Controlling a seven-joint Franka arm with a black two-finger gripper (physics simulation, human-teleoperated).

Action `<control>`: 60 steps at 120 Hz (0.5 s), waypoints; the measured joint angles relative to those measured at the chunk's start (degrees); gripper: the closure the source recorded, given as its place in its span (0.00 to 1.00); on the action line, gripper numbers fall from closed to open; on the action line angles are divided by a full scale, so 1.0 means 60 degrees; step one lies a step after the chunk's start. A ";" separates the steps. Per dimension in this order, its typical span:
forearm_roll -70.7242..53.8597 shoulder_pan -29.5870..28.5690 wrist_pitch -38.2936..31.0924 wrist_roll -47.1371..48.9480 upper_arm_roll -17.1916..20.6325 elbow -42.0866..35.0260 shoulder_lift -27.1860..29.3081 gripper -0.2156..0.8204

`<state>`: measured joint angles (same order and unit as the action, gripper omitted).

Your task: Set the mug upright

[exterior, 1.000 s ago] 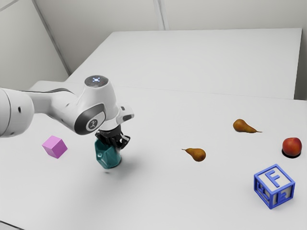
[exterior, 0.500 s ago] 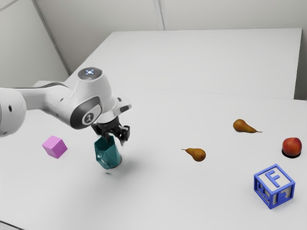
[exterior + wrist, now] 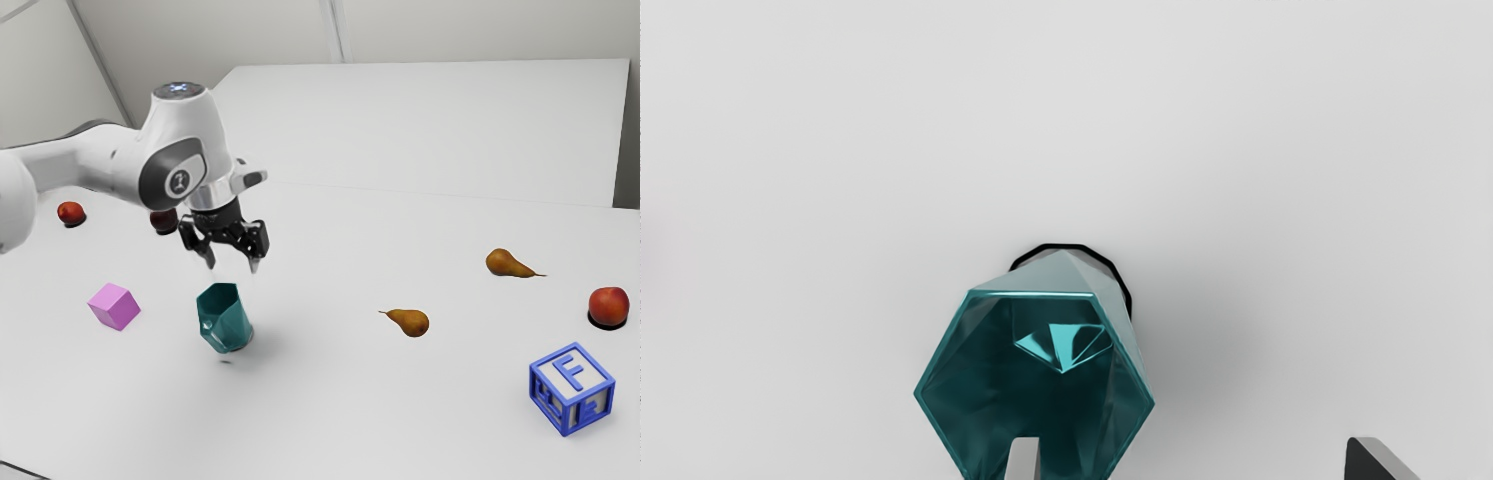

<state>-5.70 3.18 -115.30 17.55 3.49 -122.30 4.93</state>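
In the exterior view my gripper (image 3: 232, 264) hangs above the teal mug (image 3: 226, 318), with a gap between fingertips and rim. The mug stands on its base on the table, its opening facing up and its body leaning slightly toward the exterior view's left. Looking down in the wrist view, I see into the hexagonal mouth of the mug (image 3: 1033, 387). The gripper (image 3: 1193, 453) is open there, one finger overlapping the mug's opening and the other out to the side over the table. Nothing is held.
A pink cube (image 3: 115, 307) lies near the mug, toward the exterior view's left. Toward its right are two pears (image 3: 409, 321), a peach (image 3: 608, 306) and a blue letter block (image 3: 571, 388). A red fruit (image 3: 71, 213) and a dark one (image 3: 164, 220) lie behind the arm.
My gripper has risen up out of the mug and clear of it. The mug has kept its place and pose. Two fruits formerly behind the arm have come into sight.
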 joint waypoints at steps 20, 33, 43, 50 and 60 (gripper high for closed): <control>0.0151 -0.0015 0.0999 -0.0006 0.0002 0.0931 -0.0036 0.28; 0.0190 -0.0033 0.1741 -0.0009 0.0002 0.1734 -0.0077 0.26; 0.0203 -0.0075 0.2283 -0.0011 0.0008 0.2297 -0.0114 0.25; 0.0209 -0.0101 0.2632 -0.0012 0.0023 0.2710 -0.0181 0.24; 0.0206 -0.0090 0.3097 -0.0014 0.0032 0.3224 -0.0232 0.24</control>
<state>-4.46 2.64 -96.71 17.46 3.68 -102.95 3.54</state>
